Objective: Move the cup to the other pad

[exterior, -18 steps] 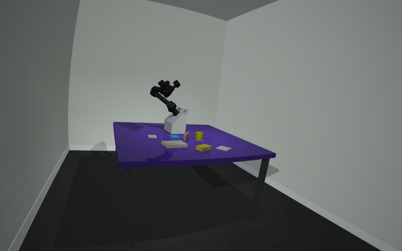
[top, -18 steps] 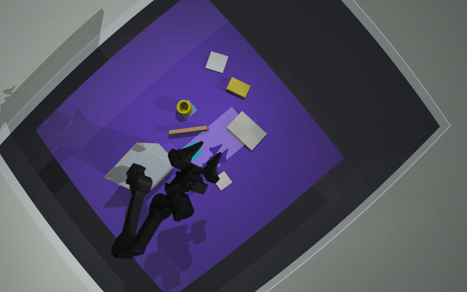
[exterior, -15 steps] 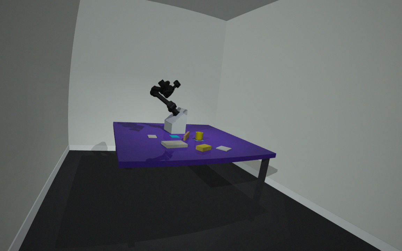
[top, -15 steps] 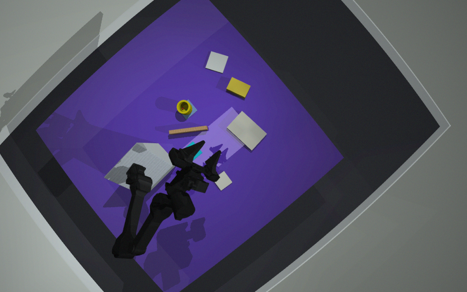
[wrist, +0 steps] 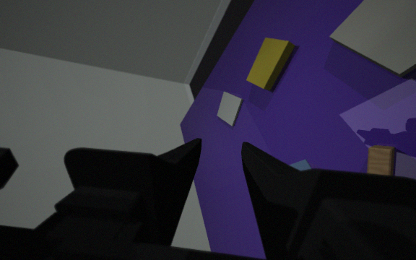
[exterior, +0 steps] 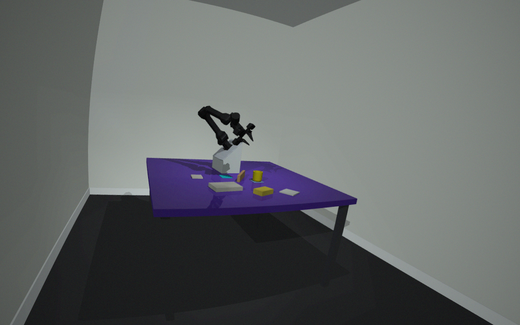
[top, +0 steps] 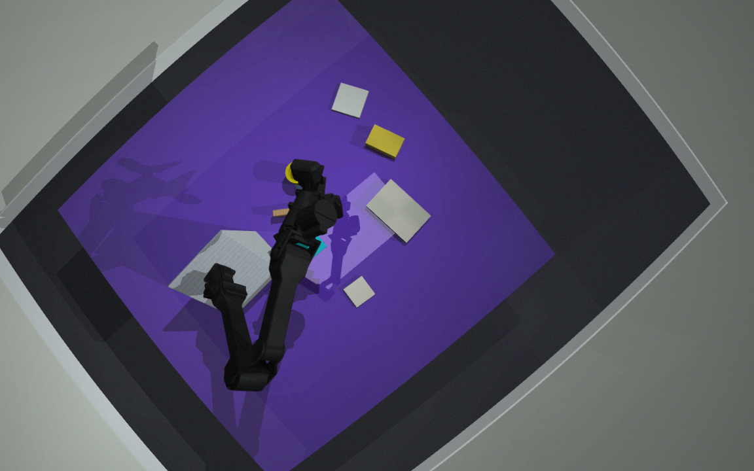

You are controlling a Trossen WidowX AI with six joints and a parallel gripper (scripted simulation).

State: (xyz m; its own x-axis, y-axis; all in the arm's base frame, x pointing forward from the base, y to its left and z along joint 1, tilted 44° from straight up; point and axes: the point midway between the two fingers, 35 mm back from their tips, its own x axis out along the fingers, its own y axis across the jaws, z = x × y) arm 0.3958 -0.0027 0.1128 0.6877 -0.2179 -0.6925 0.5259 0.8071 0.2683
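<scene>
A rectangular purple table [top: 455, 258] [exterior: 197, 197] [wrist: 316, 119] with dark legs stands on a dark floor [top: 573, 117] [exterior: 197, 262]. On its top lie a large off-white rectangular slab [top: 398, 210] [exterior: 225, 186] [wrist: 392, 32], a yellow rectangular block [top: 385, 140] [exterior: 263, 191] [wrist: 269, 63] near a thin pale square tile [top: 349, 100] [exterior: 289, 192] [wrist: 230, 108], and a smaller cream square tile [top: 359, 291] [exterior: 197, 176]. A flat cyan pad [top: 321, 246] [exterior: 225, 176], a blue-grey pad [exterior: 258, 181] [wrist: 302, 165] and a narrow wood-brown bar [top: 281, 212] [exterior: 240, 176] [wrist: 380, 160] lie there too.
</scene>
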